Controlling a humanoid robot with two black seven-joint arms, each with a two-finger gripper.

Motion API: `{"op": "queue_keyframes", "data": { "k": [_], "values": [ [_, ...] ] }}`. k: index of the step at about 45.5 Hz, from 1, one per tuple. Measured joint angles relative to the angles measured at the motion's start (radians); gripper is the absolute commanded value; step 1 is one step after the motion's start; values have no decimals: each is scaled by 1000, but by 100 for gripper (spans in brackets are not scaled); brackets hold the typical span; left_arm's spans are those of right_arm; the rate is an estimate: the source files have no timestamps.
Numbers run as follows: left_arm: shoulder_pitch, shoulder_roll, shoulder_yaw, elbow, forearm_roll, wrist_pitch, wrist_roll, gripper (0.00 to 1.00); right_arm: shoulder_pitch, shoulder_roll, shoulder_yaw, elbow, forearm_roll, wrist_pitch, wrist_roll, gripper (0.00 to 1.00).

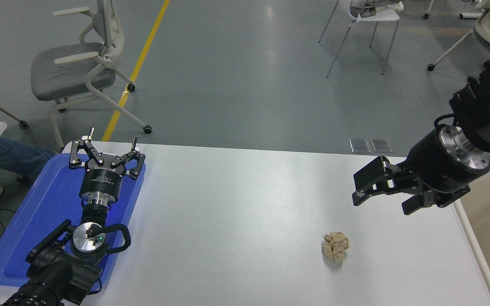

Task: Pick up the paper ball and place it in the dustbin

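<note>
Paper ball (335,246): left free on the white table (236,221), ungrasped.
Right gripper (366,187): held spread at the ball's 1 o'clock, seemingly for approach.
Dustbin (479,250): set at 3 o'clock, close for dropping.
Left gripper (102,155): parked spread over the blue tray (41,212).

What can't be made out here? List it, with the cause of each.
1. Large white-rimmed, beige-lined dustbin: the head view's right edge cuts it off, so most of its inside is unseen.
2. Right black tool: seen side-on, so its opening is unclear.
3. Flat blue plastic tray: the parked left arm covers part of it.
4. Crumpled beige paper ball: its underside is hidden.
</note>
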Motion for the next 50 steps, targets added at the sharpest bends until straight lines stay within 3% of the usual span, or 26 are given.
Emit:
{"op": "queue_keyframes", "data": {
  "k": [50],
  "values": [
    [0,0,0,0,-1,0,1,100,-49,41,18,-9,16,-59,13,100]
  ]
}}
